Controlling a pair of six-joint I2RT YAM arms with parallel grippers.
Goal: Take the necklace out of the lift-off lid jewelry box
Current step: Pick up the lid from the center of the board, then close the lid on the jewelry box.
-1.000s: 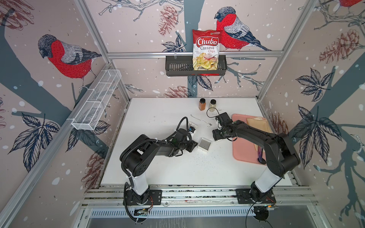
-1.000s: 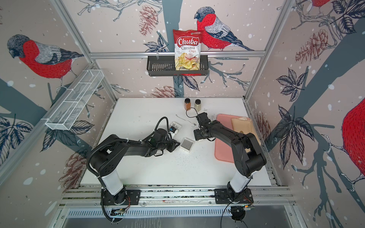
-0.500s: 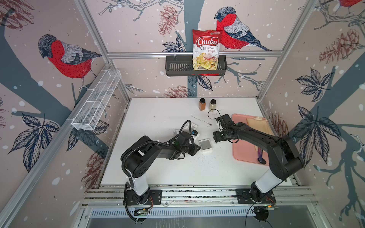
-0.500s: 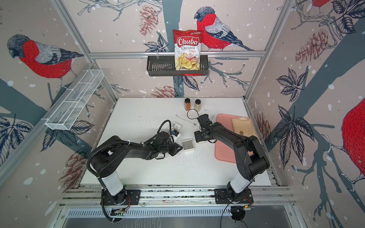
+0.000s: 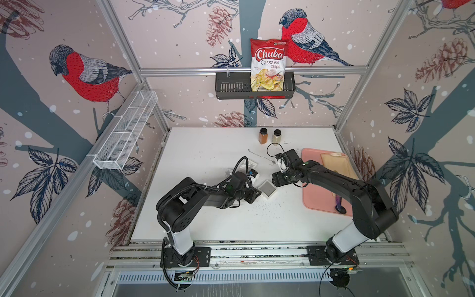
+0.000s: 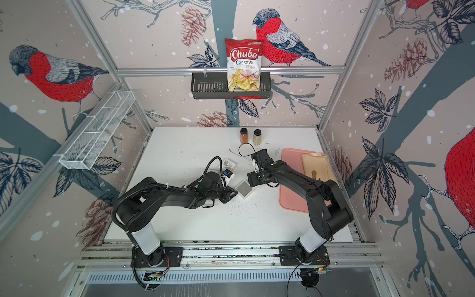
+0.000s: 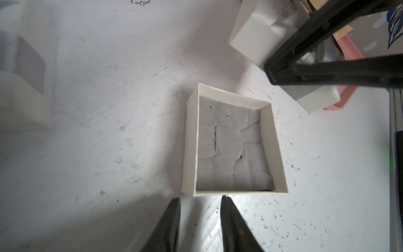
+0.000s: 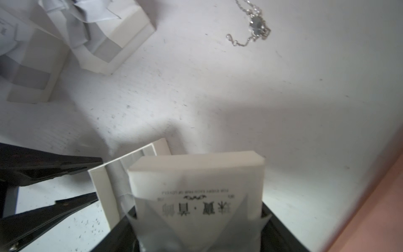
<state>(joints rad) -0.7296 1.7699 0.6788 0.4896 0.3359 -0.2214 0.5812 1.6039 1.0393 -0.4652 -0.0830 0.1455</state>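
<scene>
Across the white table (image 5: 205, 159) we find only small shifts from a second ago. The left arm (image 5: 195, 195) has shifted only slightly, and the left gripper (image 7: 200, 198) still faces the open box base (image 7: 233, 146) from its left side. The right arm (image 5: 334, 180) has carried the right gripper (image 8: 196, 218) slightly closer to the base's far-right corner. The pink tray (image 5: 316, 195) has not moved, but the base has turned on the spot; it sits between the two grippers and shows only grey padding inside. The left gripper's fingers stand a little apart with nothing between them, their tips just short of the base's wall. The right gripper is clamped on a white box piece (image 8: 196, 174) printed with characters; we cannot tell whether this is the lid. A ribboned white box (image 8: 104, 37) lies beyond the left wrist. The necklace (image 8: 256, 24) is out of the box, lying on the bare table on the far side of the base. It lies where it lay before, and neither gripper touches it.
</scene>
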